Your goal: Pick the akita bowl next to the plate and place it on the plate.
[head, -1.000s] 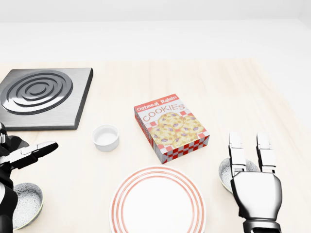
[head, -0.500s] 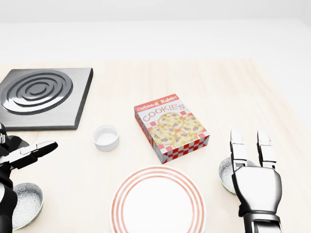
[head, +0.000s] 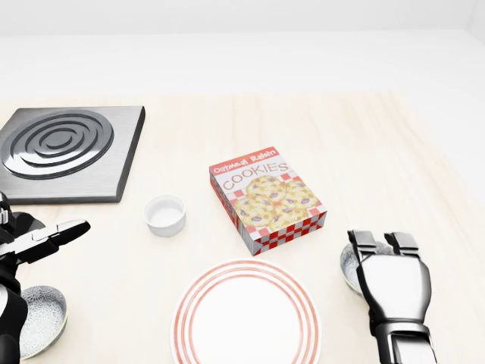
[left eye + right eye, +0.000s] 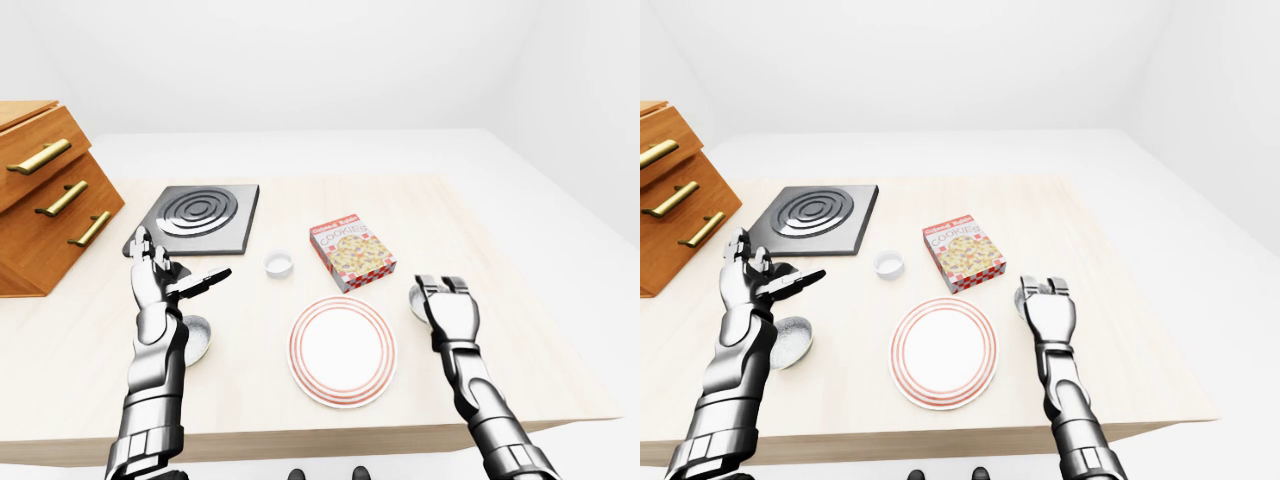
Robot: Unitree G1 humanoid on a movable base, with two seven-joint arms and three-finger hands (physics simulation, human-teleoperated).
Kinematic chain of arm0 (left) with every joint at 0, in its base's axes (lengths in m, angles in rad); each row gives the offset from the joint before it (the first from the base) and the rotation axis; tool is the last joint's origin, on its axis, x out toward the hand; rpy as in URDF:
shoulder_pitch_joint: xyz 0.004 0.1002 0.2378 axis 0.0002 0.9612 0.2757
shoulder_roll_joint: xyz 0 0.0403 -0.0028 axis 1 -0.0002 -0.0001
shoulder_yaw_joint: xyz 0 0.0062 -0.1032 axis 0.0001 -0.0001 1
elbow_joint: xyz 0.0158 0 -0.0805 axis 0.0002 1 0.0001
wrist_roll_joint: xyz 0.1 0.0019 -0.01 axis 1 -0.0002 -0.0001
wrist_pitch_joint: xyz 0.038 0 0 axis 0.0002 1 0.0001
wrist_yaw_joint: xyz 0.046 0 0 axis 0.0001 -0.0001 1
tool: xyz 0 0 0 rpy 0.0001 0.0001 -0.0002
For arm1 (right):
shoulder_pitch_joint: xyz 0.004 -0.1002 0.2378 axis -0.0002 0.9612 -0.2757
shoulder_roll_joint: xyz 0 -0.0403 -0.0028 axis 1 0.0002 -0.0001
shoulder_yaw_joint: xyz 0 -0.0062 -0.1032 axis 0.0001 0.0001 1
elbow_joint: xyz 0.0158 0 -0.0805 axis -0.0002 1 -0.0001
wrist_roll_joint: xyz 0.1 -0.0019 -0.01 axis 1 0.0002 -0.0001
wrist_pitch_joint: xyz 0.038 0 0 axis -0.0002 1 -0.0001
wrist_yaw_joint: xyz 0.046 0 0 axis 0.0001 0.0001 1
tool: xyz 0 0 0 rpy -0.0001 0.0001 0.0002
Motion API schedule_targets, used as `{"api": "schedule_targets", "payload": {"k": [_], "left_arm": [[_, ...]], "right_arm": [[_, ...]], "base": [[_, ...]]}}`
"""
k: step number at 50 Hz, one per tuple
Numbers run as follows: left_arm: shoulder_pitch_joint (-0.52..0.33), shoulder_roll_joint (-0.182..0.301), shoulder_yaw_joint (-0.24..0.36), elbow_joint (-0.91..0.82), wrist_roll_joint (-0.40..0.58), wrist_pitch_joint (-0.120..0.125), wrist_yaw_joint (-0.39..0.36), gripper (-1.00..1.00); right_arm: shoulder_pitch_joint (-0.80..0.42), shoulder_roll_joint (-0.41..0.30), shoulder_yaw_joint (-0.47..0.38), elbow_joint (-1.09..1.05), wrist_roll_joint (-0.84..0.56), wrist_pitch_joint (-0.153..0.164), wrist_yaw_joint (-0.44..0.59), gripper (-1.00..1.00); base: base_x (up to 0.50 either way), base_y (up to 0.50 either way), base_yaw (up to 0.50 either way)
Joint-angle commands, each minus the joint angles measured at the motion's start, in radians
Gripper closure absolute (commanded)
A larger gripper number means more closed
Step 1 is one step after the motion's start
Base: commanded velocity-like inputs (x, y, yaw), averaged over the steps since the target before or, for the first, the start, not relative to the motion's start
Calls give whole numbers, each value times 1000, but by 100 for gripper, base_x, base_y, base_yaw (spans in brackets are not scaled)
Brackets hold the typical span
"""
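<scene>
Left hand point(image 4: 155, 275) raised, fingers spread; right hand point(image 3: 392, 284) low, fingers curled down.

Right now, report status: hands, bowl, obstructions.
Left hand open, idle. Right hand fingers curled over bowl rim; bowl on table, right of plate in head view. Cookie box clear of path.

Cookie box point(image 3: 267, 201) top face: "Oatmeal Raisin" small, "COOKIES" in large letters below.

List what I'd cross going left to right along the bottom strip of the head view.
left bowl → plate → right hand. The right bowl sits under that hand's curled fingers and overlaps it, so it is left out.
</scene>
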Motion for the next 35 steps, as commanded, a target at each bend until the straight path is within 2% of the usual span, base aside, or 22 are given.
{"api": "schedule_targets", "payload": {"k": [1,4,6,8,14,15,18,19,20,22,24,28,29,32,35], "left_arm": [[-2,1,-1,-1,-5,5,3,-100],[-6,0,-1,18,-4,-10,-1,-100],[-5,1,-2,16,-5,-9,0,-100],[2,0,-3,-6,-6,5,4,-100],[-2,0,-2,13,-4,-9,-1,-100],[-1,0,-2,13,-4,-11,-2,-100],[-1,0,-2,13,-4,-11,-2,-100],[-1,0,-2,12,-5,-9,-1,-100],[0,0,-2,9,-5,-8,-1,-100],[-1,0,-1,13,-4,-10,-2,-100],[-1,1,-1,14,-5,-10,-3,-100],[-5,2,-1,25,-6,-16,-5,-100],[0,1,-2,10,-7,-6,-1,-100],[-3,1,-2,10,-7,-2,1,-100],[-8,2,-1,24,-7,-10,-1,-100]], "right_arm": [[24,23,52,200,25,-41,0,100],[41,24,57,189,19,-48,0,100],[53,23,58,167,16,-48,0,100],[61,22,55,150,12,-48,0,100],[103,18,41,48,-9,-34,0,100],[113,19,39,18,-20,-23,0,100],[114,20,36,14,-24,-24,0,100],[126,11,43,-43,-99,24,0,100],[133,0,58,-81,-212,24,0,100],[164,-1,33,-188,-223,24,0,100],[218,-8,16,-387,-298,24,0,100],[238,8,-15,-472,-337,24,0,100],[254,9,-26,-583,-349,24,0,100],[279,32,-50,-719,-375,24,0,100],[289,50,-69,-794,-381,24,0,100]], "base": [[0,0,0],[0,0,0],[0,0,0],[0,0,0],[0,0,0],[0,0,0],[0,0,0],[0,0,0],[0,0,0],[0,0,0],[0,0,0],[0,0,0],[0,0,0],[0,0,0],[0,0,0]]}}
